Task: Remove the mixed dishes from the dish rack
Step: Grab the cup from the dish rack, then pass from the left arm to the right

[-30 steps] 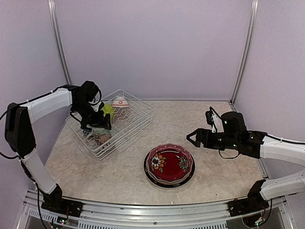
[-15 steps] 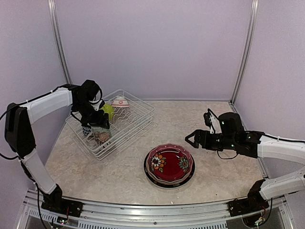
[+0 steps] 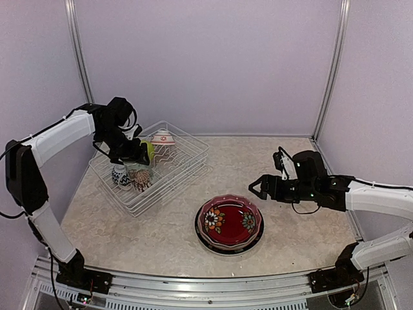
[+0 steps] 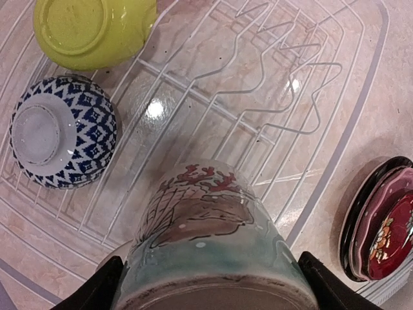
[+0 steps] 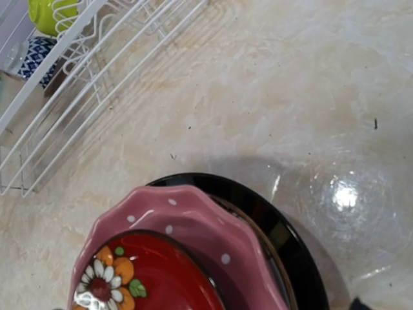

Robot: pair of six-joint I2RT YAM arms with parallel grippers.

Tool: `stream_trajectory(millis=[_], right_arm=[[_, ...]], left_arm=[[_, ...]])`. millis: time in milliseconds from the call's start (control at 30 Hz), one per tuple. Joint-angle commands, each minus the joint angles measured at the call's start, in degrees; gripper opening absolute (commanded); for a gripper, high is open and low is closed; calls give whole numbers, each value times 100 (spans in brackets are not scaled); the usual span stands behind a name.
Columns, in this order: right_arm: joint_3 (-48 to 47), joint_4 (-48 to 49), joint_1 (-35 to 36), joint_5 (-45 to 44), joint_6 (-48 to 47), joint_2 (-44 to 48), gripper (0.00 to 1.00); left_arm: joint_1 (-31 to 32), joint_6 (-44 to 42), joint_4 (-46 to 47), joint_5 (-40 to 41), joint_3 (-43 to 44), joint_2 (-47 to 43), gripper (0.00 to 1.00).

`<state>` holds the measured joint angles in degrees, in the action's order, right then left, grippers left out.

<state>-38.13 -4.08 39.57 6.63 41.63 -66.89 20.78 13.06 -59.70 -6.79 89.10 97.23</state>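
My left gripper [image 3: 132,160] is shut on the cream patterned mug [image 3: 139,178] and holds it above the left part of the white wire dish rack [image 3: 193,161]. In the left wrist view the mug [image 4: 206,245] fills the space between my fingers [image 4: 106,284]. In the rack lie a blue-white bowl [image 3: 119,174], a lime green bowl [image 3: 148,150] and a red-white bowl [image 3: 162,137]. My right gripper [image 3: 258,187] is open and empty, just right of the stacked plates [image 3: 230,223]. A red floral plate [image 5: 148,278] tops a pink dotted one [image 5: 213,226] and a black-rimmed one [image 5: 284,226].
The rack stands at the back left, angled to the table edges. The left wrist view shows the green bowl [image 4: 90,29] and blue-white bowl [image 4: 61,132] upside down on the rack's wires [image 4: 271,97]. Metal posts stand at the back corners.
My left gripper has lifted the mug up a little, uncovering more of the blue-white bowl. My right gripper has edged slightly left toward the plates.
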Motion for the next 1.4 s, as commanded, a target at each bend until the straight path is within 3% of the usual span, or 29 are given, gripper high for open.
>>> stream_trajectory(millis=[0, 367, 533, 667, 833, 1000, 1233, 1367], right_arm=[[-153, -58, -38, 37, -11, -99, 92], [-236, 350, -40, 353, 75, -418, 92], [-509, 399, -20, 505, 84, -674, 92], [-740, 819, 50, 686, 178, -851, 92], [-1000, 1577, 215, 1158, 380, -1140, 92], [-1224, 2662, 363, 1573, 598, -1449, 92], [-1704, 2906, 618, 1251, 262, -1718, 92], [-1806, 3090, 651, 1154, 90, -1719, 91]], left_arm=[[34, 36, 46, -162, 585, -481, 2], [-154, 302, 54, -628, 1360, -656, 0], [-254, 648, 396, -1262, 1533, -770, 0], [-325, 1202, 983, -2219, 1479, -789, 0], [-322, 2124, 2166, -3257, 1130, -805, 0], [-279, 3465, 4128, -4112, 310, -937, 0], [-138, 5064, 6490, -4617, -736, -780, 0], [80, 5665, 7249, -4799, -958, -525, 0]])
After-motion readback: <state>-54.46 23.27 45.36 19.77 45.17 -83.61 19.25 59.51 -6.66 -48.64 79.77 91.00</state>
